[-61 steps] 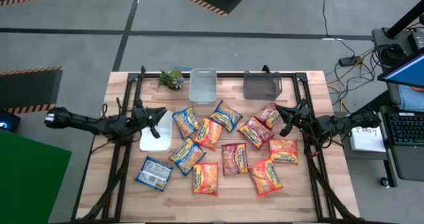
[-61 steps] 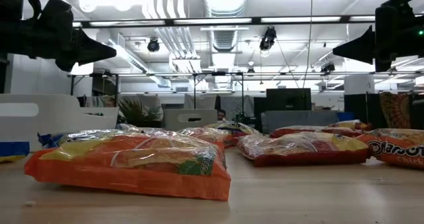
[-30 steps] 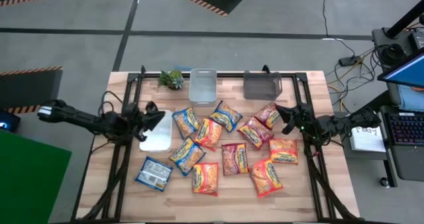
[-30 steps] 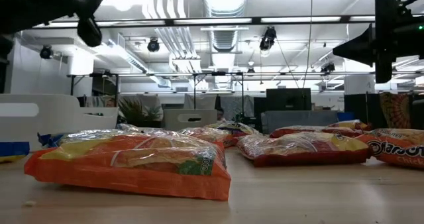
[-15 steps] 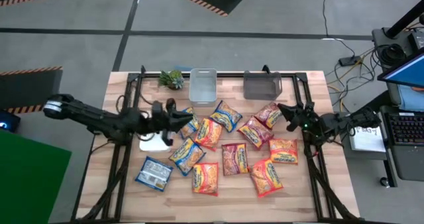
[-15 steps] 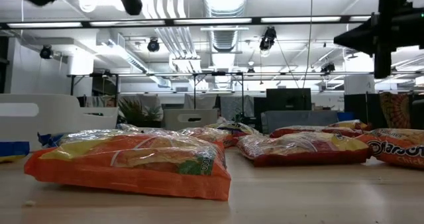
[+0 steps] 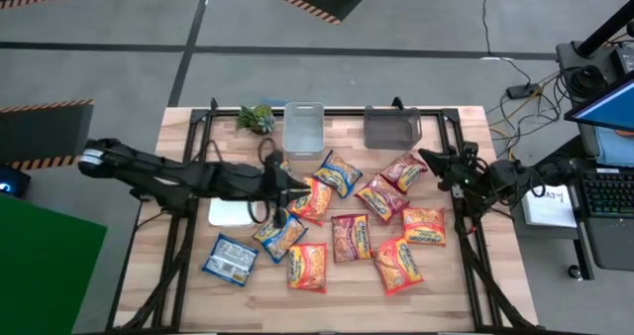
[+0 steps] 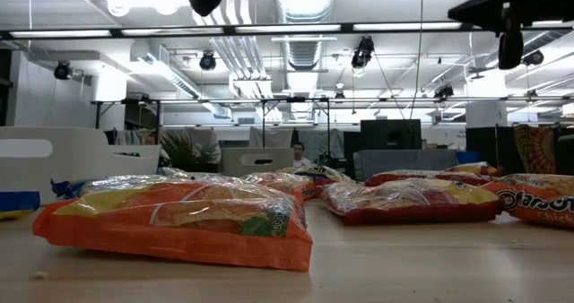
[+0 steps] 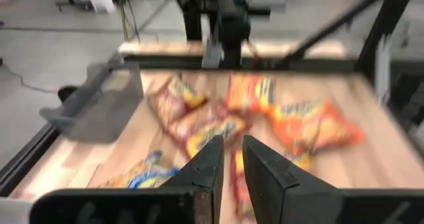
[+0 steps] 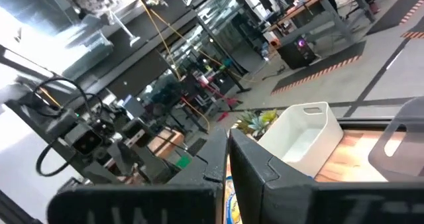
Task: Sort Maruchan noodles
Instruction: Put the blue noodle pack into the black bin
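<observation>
**Operator:** Fingers on my left gripper (image 9: 228,159) show a narrow gap and hold nothing; it hangs above the Maruchan noodles (image 7: 342,221), which lie scattered over the table's (image 7: 178,285) middle.

**Second:** And the right gripper (image 7: 428,160)?

**Operator:** Pinched closed, empty, raised by the right edge. I judge this the reach stage: next I must spread the fingers and descend on one packet. Farther back, two bins (image 7: 303,127) wait.
</observation>
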You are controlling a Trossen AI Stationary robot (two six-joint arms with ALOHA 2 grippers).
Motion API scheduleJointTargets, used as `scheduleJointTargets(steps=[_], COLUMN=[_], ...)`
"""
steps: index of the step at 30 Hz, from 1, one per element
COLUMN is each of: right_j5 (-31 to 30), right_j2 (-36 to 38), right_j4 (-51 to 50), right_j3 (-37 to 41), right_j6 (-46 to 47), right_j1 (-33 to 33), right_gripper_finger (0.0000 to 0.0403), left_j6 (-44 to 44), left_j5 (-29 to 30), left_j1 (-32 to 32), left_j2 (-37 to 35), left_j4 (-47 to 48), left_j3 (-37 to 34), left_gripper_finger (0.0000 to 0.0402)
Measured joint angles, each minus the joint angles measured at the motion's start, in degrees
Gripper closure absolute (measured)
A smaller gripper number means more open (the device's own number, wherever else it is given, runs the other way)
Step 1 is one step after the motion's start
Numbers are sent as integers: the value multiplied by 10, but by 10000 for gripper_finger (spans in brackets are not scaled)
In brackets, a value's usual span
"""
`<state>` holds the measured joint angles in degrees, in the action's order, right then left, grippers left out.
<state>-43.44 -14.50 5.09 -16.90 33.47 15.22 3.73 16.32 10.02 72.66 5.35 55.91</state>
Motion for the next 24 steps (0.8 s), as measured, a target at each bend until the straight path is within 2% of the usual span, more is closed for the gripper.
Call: scheduleJointTargets(steps=[5,11,19,24], right_j5=[4,16,92,171], right_j2=[-85,-164,-238,-269], right_j4=[-30,-164,-399,-457], right_j3=[-57,-147,-238,-240], right_j6=[18,110,288,366], right_j1=[0,0,-4,-19], right_gripper_finger=[394,394,394,394], left_j6=[-40,-97,-197,-261], left_j5=[0,0,-6,-6], left_j1=[0,0,-9,-38], left_j2=[39,63,84,93], left_j4=[38,38,33,2], left_j3=[15,14,14,13], left_gripper_finger=[361,361,361,361])
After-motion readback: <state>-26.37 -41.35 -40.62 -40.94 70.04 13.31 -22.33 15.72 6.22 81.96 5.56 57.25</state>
